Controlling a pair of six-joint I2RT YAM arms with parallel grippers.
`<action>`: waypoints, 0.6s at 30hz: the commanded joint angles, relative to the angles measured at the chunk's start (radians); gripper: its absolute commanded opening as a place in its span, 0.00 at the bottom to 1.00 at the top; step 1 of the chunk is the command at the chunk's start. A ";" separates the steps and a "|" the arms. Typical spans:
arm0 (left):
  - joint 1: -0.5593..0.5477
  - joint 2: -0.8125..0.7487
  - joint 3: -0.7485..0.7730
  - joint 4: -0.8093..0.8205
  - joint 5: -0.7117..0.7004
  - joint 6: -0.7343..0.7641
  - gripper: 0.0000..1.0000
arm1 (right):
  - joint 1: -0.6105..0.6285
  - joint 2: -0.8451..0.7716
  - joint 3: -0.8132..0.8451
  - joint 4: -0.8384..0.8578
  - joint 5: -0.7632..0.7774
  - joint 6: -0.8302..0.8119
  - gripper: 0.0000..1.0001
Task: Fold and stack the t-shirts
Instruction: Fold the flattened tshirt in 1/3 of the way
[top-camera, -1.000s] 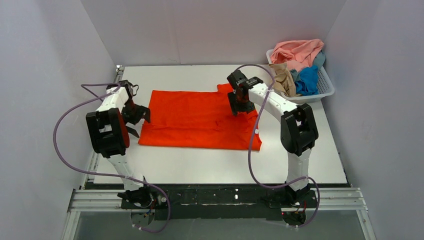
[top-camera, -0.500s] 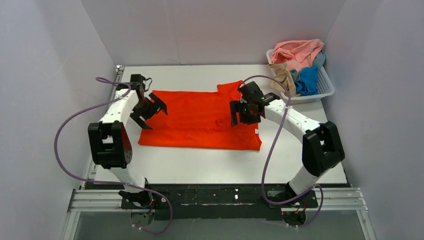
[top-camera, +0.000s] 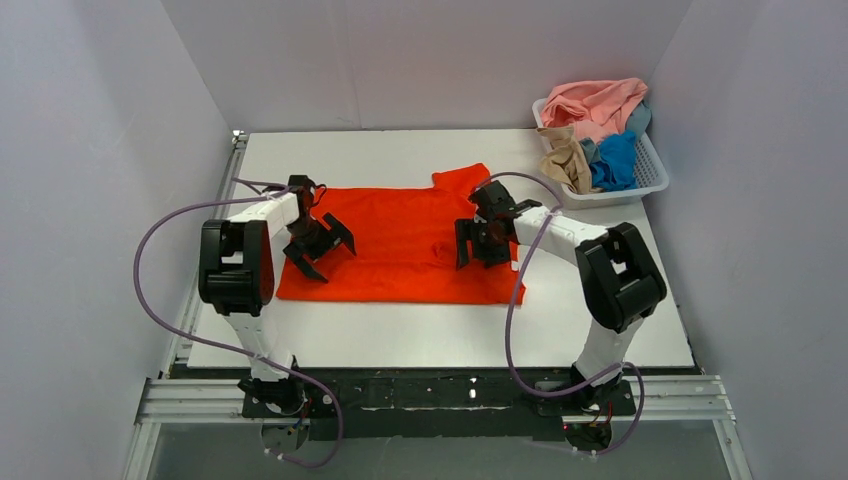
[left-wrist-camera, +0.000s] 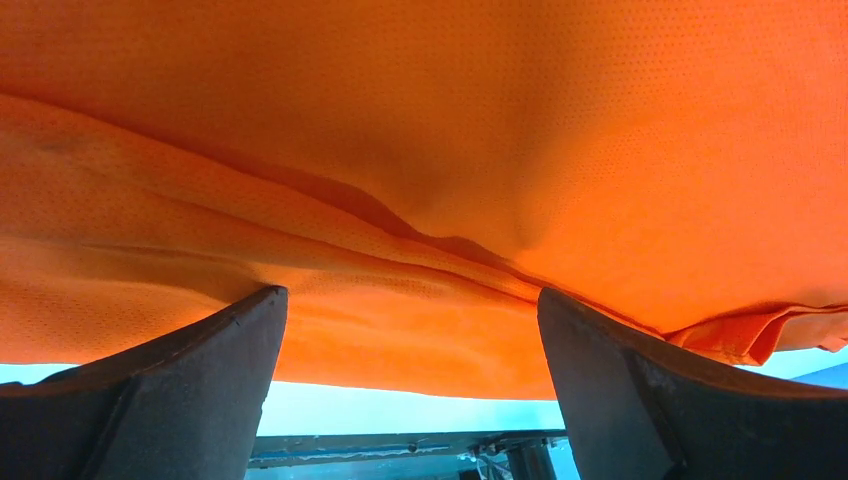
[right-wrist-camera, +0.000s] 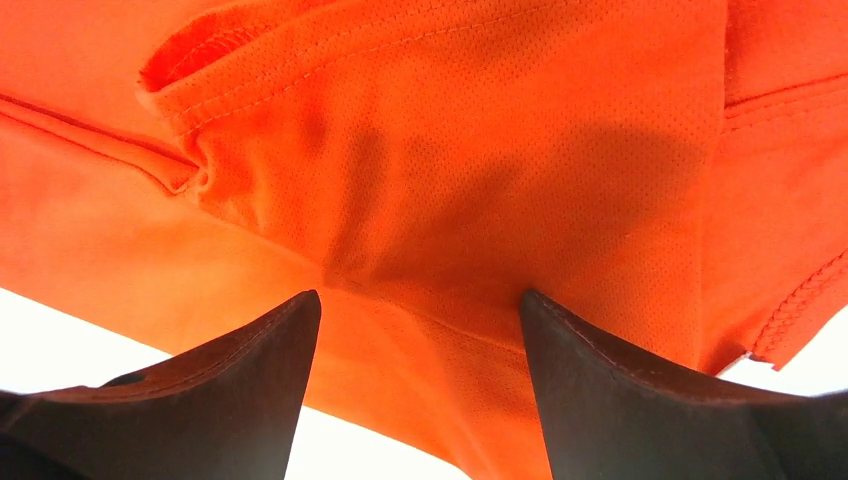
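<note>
Left gripper (top-camera: 322, 247) spread wide, nothing clamped, low over the left end of the orange-red t-shirt (top-camera: 400, 240). Seen from the left wrist, two dark fingers (left-wrist-camera: 190, 370) well apart, with creased orange cloth (left-wrist-camera: 500, 150) just ahead of them and filling nearly the whole view; touching or only hovering, cannot tell. One long fold running slantwise across the cloth between the fingertips.

Right gripper (top-camera: 487, 240) likewise wide open and empty-handed, over the right part of the same shirt, well apart from the left gripper. From the right wrist, fingers (right-wrist-camera: 230, 400) splayed either side of a stitched hem and a small bunched fold of the cloth (right-wrist-camera: 450, 150), with bright white table showing at both lower corners.

Shirt lying flat and spread out on the white table (top-camera: 400, 330), stretching from one gripper to the other, one sleeve poking out beyond the right gripper.

Farther off, beyond and to the right of the right gripper, a white slatted basket (top-camera: 655, 170) at the table's far corner. Inside it, heaped: a salmon pink shirt (top-camera: 595, 102) on top, a tan-beige shirt (top-camera: 565, 155) drooping over the nearer rim, a blue shirt (top-camera: 615, 158) beside that.
</note>
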 joint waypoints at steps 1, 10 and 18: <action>-0.012 -0.101 -0.172 -0.111 -0.026 -0.011 0.98 | 0.002 -0.090 -0.150 -0.075 0.005 0.050 0.82; -0.108 -0.349 -0.447 -0.056 -0.030 -0.131 0.98 | 0.020 -0.305 -0.410 -0.137 -0.052 0.141 0.81; -0.134 -0.450 -0.441 -0.136 -0.044 -0.118 0.98 | 0.020 -0.440 -0.450 -0.195 -0.010 0.159 0.82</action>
